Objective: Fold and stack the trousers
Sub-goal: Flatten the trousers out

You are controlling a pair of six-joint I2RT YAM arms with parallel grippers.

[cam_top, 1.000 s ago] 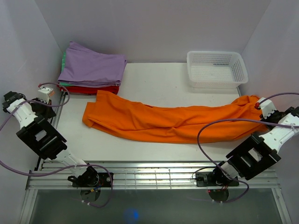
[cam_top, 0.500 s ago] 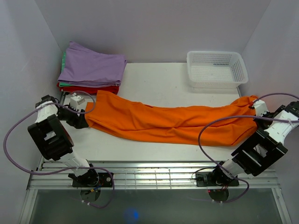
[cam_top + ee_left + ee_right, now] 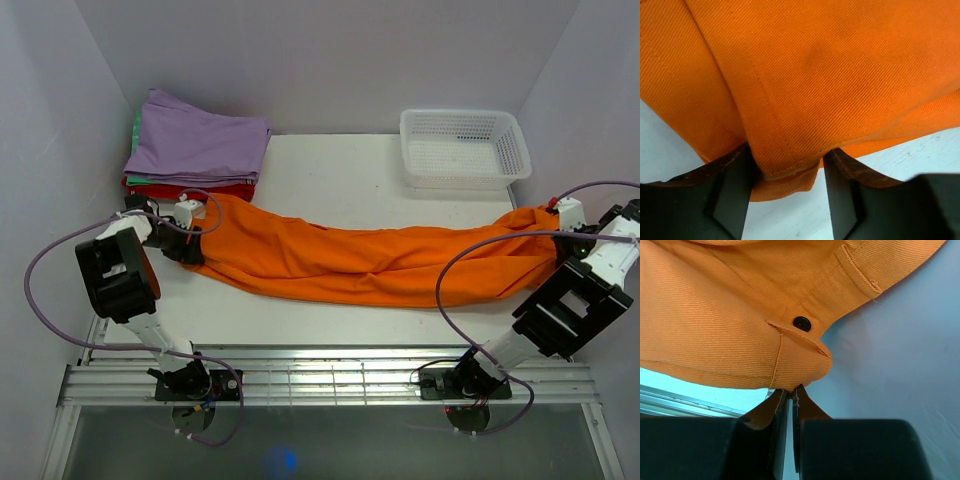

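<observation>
Lying across the table (image 3: 340, 170), the trousers (image 3: 370, 262) could slip from the right gripper (image 3: 791, 395), pinching only a sliver of waistband, or bunch if the spread left gripper (image 3: 789, 172) catches one hem layer.

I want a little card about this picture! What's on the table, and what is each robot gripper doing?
Trousers: orange trousers, stretched long across the table
Left side: left gripper open, one trouser end between its fingers
Right side: right gripper shut on the waist end, near a black button
Back left: folded clothes pile, lilac on top
Back right: white basket
</observation>
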